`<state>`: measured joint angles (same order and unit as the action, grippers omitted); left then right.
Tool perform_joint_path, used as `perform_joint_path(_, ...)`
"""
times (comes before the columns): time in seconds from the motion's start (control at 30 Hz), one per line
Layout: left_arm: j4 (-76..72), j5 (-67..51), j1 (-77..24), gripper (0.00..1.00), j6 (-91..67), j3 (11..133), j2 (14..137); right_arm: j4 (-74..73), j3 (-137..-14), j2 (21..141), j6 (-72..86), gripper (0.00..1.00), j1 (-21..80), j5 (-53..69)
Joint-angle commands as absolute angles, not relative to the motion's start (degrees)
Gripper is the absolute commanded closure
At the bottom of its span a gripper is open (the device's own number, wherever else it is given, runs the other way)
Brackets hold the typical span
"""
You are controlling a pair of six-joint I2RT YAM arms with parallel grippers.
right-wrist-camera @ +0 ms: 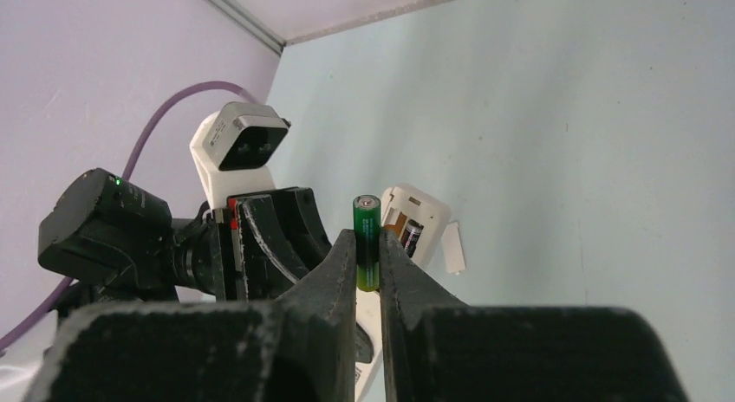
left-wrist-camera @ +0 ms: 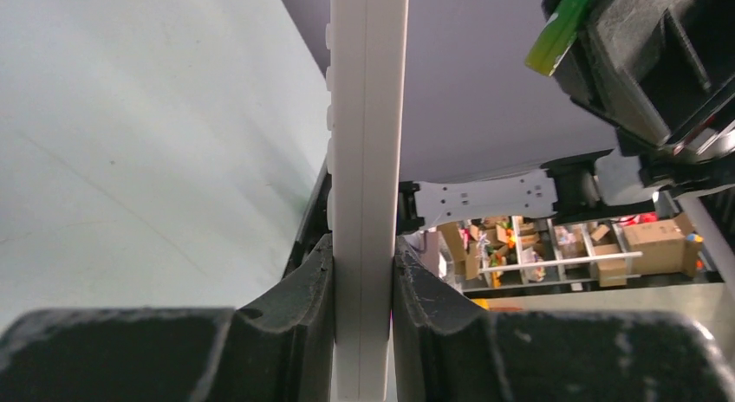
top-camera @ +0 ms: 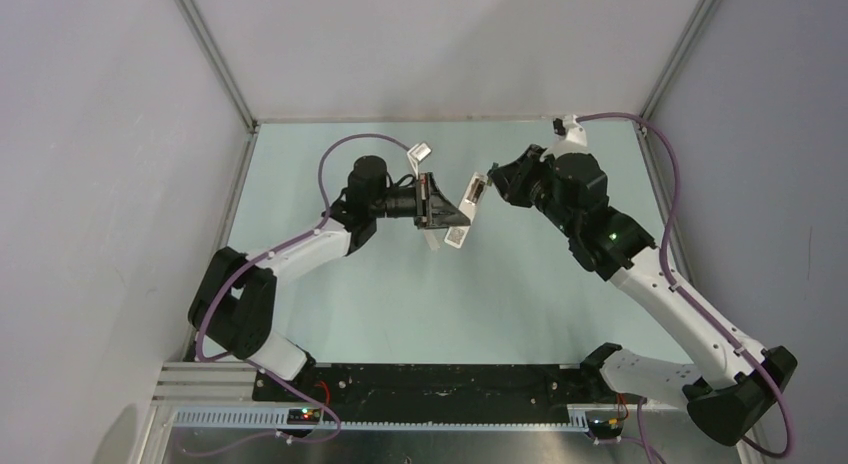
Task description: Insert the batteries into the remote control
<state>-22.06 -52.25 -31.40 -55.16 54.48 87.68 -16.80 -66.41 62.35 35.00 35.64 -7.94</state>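
Your left end effector [left-wrist-camera: 364, 276] is clenched on the remote control [left-wrist-camera: 368, 116]. It grips the slim bar edge-on by its flat faces, and the bar runs out past the fingertips, apparently lifted off the table [top-camera: 400, 304]. From the right wrist, the remote's open battery recess [right-wrist-camera: 407, 229] is turned toward your other arm. One seated battery [right-wrist-camera: 409, 237] seems to lie in it already, though it is too small to be sure. Your right end effector [right-wrist-camera: 367, 256] is grasping the green battery [right-wrist-camera: 367, 233] by its lower half, metal tip up, with the recess just ahead and slightly right of those fingertips. I judge this to be the approach for the second cell. Next, tilt that battery parallel to the empty slot, check its polarity, and press one end in first while your left grip braces the remote.
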Motion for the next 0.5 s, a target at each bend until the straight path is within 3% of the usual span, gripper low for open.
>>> perform_joint_path(0.0, -27.2, -52.8, -32.4, 1.00, -62.8, 58.3, 88.2, -12.8, -66.9, 61.4, 36.5, 0.97, 37.4, -12.7)
perform_joint_path(0.47, -27.5, -53.0, -33.2, 1.00, -66.1, 58.8, 88.4, -12.6, -67.0, 63.0, 38.3, 0.93, 41.8, -21.8)
